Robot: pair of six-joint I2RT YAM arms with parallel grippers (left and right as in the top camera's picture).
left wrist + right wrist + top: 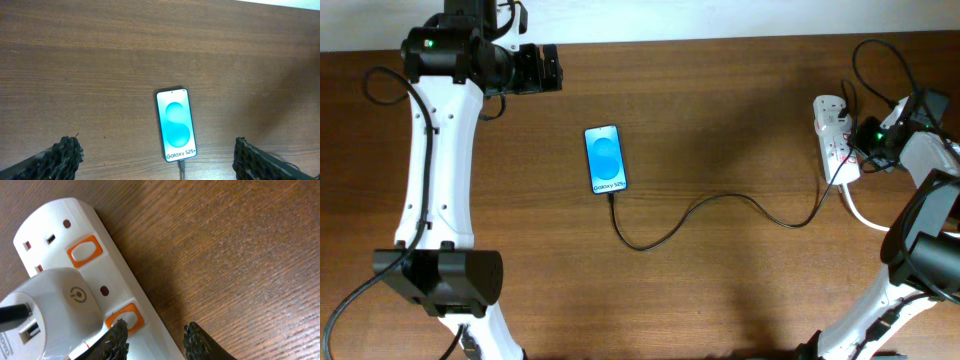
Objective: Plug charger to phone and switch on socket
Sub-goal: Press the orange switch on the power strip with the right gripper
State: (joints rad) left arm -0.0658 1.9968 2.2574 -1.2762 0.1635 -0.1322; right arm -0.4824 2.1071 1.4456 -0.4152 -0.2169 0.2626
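Note:
The phone (605, 158) lies flat at mid-table with its blue screen lit. In the left wrist view the phone (175, 124) has the charger (183, 166) plugged into its bottom end. The thin black charger cable (720, 198) runs right to the white socket (830, 120). My left gripper (556, 68) hovers open, back from the phone; the left gripper (156, 150) holds nothing. My right gripper (855, 148) is at the socket (60, 225). The right gripper (155, 330) is partly open. One fingertip (119, 332) rests on an orange switch (131, 315); the other hangs past the strip's edge.
A white adapter (50, 305) sits plugged into the strip, between two orange switches; the second orange switch (85, 250) is farther along. The socket's thick white cord (860, 212) loops toward the right arm. The table's far edge (720, 40) runs along the back.

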